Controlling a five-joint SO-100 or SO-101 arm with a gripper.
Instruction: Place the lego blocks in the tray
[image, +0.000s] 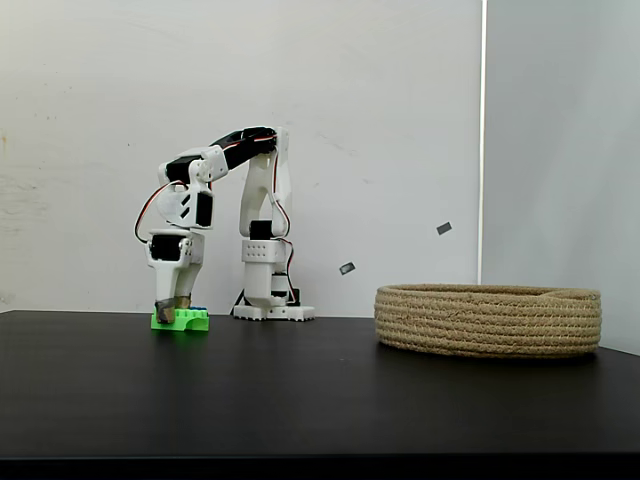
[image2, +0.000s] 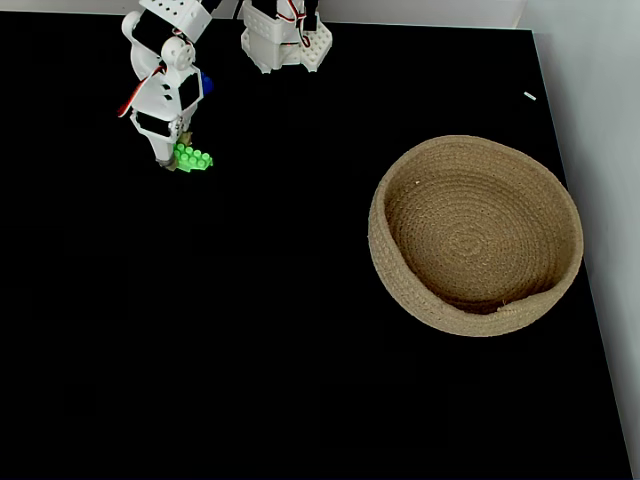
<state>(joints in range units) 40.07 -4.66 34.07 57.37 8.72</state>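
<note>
The tray (image2: 475, 235) sits empty near the table's (image2: 250, 350) right edge in the top view. Well apart, by the far left corner, the gripper (image: 172, 312) stands on the green brick (image: 182, 320); I can't tell whether the jaws pinch it. It looks like the grasp step: next it needs a firm grip, then a lift across.

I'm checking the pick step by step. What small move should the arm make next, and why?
Probably close the claw on the green brick and lift. The fingertips sit down at the brick's end on the table, and the basket holds nothing yet. Whether it already grips, I cannot tell.
</note>
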